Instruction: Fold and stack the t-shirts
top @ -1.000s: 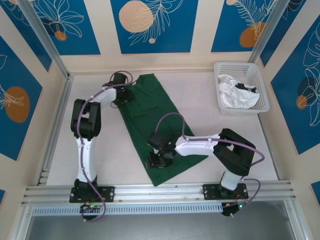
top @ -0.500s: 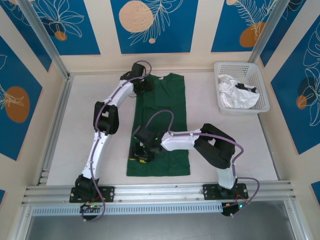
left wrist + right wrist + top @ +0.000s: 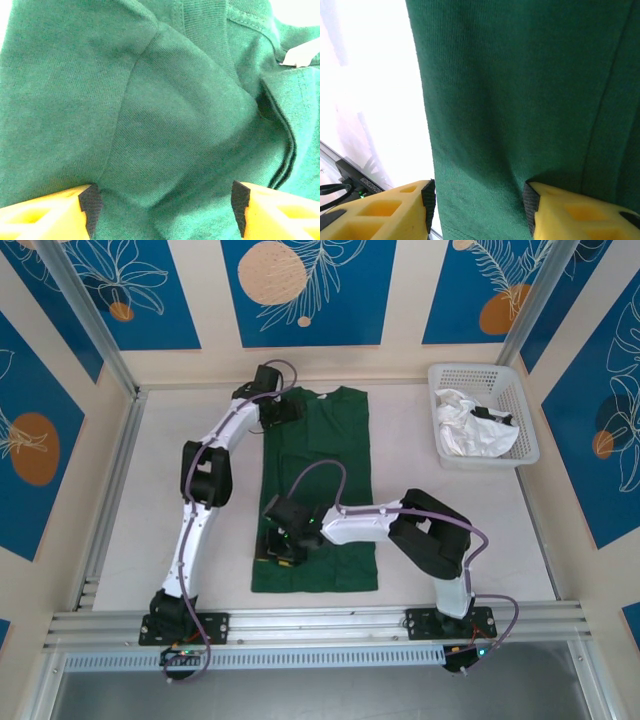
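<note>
A dark green t-shirt (image 3: 330, 490) lies flat on the table as a long strip, neck at the far end. My left gripper (image 3: 285, 410) hovers over its far left shoulder, open; in the left wrist view the left gripper (image 3: 165, 205) has its jaws wide apart over rumpled green cloth (image 3: 175, 115), with the white neck label (image 3: 300, 55) at the right. My right gripper (image 3: 280, 548) is at the shirt's near left edge, open; in the right wrist view the right gripper (image 3: 479, 205) straddles the flat hem side (image 3: 520, 90). A white t-shirt (image 3: 470, 430) is crumpled in the basket.
The white lattice basket (image 3: 480, 370) stands at the far right corner. Metal rails border the table at the left (image 3: 110, 490) and along the near edge (image 3: 320, 620). Bare tabletop (image 3: 450, 510) lies right of the green shirt.
The green shirt swung from a diagonal lie to straight, the left arm moving right and the right arm left with it. Both grippers have since opened wider, and the left one shifted slightly left.
</note>
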{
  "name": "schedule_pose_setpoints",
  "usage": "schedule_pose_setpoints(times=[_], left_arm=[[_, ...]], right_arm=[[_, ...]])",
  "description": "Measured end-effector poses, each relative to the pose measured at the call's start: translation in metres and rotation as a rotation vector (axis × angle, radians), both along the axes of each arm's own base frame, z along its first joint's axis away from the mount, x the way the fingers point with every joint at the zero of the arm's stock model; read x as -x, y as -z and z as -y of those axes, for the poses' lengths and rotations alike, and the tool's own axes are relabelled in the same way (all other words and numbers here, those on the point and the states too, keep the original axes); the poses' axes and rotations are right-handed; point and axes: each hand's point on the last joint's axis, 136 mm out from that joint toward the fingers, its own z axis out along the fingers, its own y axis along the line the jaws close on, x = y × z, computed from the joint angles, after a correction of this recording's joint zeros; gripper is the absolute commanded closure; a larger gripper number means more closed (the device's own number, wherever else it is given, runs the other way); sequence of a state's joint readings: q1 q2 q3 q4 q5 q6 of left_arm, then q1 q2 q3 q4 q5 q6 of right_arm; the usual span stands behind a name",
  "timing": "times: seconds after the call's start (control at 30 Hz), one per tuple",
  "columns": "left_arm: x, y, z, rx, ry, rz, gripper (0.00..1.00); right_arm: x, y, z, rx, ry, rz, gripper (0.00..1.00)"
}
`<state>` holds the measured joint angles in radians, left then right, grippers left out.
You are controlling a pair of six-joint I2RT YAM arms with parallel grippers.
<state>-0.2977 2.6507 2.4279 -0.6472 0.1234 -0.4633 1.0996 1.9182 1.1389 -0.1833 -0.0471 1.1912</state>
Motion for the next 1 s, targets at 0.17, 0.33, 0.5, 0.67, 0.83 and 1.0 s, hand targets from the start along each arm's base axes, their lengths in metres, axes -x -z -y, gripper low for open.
schedule_pose_setpoints(times=[0.17,0.33,0.5,0.67,0.83,1.0], left_arm=[[-0.002,-0.002,-0.004,-0.01,0.011,0.008,0.18],[-0.002,-0.004,-0.001,0.001,0.024,0.012,0.07],[-0.003,-0.021,-0.001,0.043,0.029,0.021,0.0],[0.008,-0.085,-0.007,0.063,0.026,0.081,0.0],[0.08,-0.169,-0.019,0.088,0.006,0.155,0.03],[0.208,-0.175,-0.017,0.071,0.024,0.161,0.14]], right_arm=[[0.003,-0.001,0.003,0.017,-0.054,0.047,0.42],[0.005,-0.005,0.009,0.059,-0.11,0.081,0.34],[0.01,-0.015,0.019,0.093,-0.166,0.104,0.3],[0.008,-0.067,0.021,-0.015,-0.173,0.185,0.29],[-0.001,-0.118,0.07,-0.106,-0.076,0.271,0.3],[-0.022,-0.097,0.175,-0.035,0.17,0.246,0.32]])
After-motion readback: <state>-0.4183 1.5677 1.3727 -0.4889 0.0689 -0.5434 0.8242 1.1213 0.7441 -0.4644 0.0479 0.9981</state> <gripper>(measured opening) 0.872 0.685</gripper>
